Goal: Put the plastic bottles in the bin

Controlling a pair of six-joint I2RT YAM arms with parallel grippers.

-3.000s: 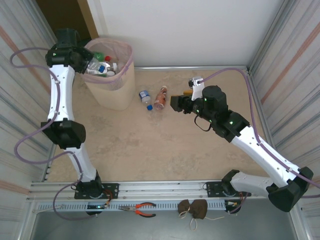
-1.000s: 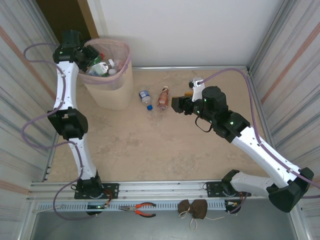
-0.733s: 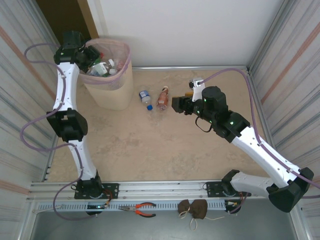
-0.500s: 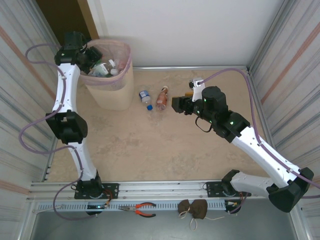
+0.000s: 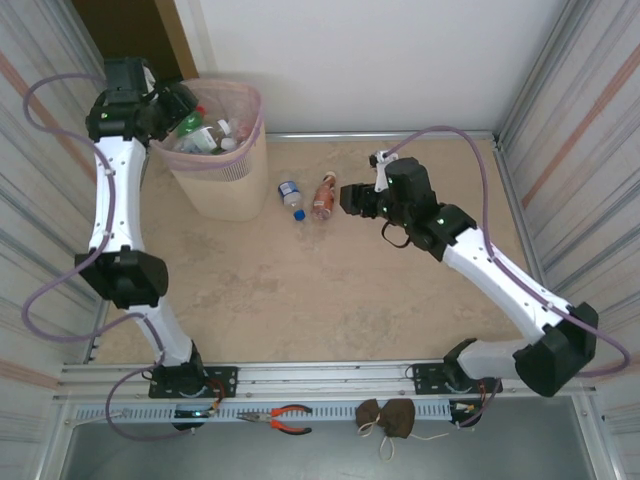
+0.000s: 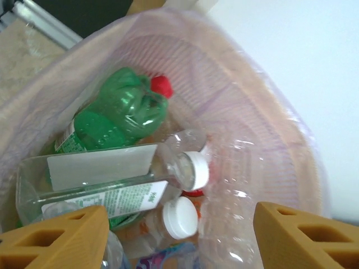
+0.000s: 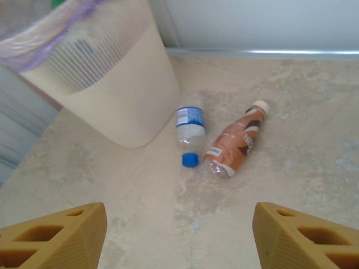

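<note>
1. The left tool (image 6: 179, 235) hangs over the bin (image 6: 263, 129) in the far left corner of the surface (image 5: 300, 300). Its fingers are spread wide with nothing between them. Inside, a green bottle (image 6: 118, 115) and a clear bottle (image 6: 101, 179) sit on top of the pile.
2. A blue-capped bottle (image 7: 189, 140) and a brown bottle (image 7: 235, 147) lie just beside each other near the far edge, right of the bin.
3. The right tool (image 7: 179, 235) is also open and empty, pointing at that pair from just short of them.
4. My guess is the right arm's pick-up is the step in hand. Next it'd need to drop over the brown bottle, which is nearer, and close across its body. It's round, so it could roll.
</note>
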